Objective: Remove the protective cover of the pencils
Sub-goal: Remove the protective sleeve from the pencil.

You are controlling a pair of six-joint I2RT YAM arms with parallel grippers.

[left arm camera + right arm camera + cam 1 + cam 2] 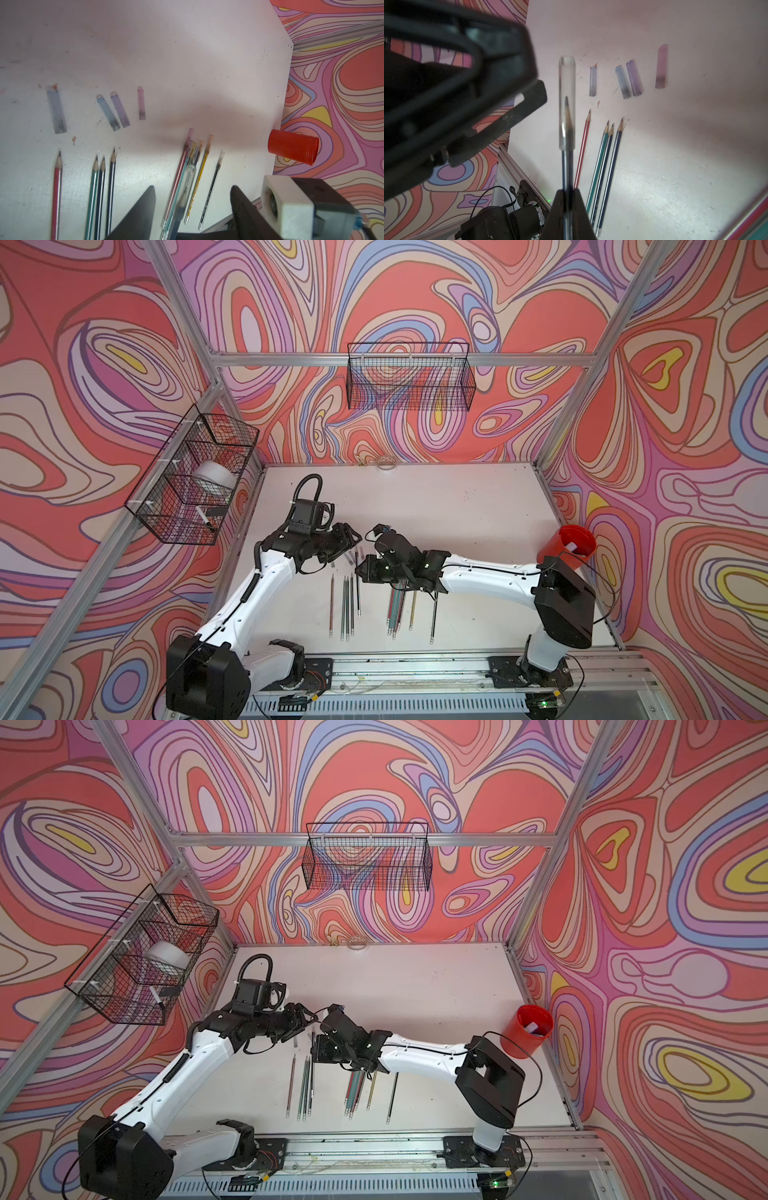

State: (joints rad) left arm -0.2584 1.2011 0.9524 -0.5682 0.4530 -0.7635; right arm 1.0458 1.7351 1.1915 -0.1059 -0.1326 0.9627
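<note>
My right gripper (568, 190) is shut on the barrel of a dark pencil (568, 166) held above the table. A clear protective cover (566, 99) sits over its tip. My left gripper (193, 188) is open, its jaws on either side of that cover (188, 180) without touching it. In both top views the grippers (353, 536) (360, 570) meet at mid-table. Several loose covers (108, 113) lie beyond several bare pencils (97, 197). A bunch of covered pencils (187, 158), a yellow one (200, 176) and a black one (214, 187) lie alongside.
A red cup (567, 547) stands upright at the table's right edge, something pale inside. Wire baskets hang on the left wall (191, 477) and the back wall (411, 377). A small clear ring (386, 462) lies at the back edge. The arms' rail (415, 668) runs along the front.
</note>
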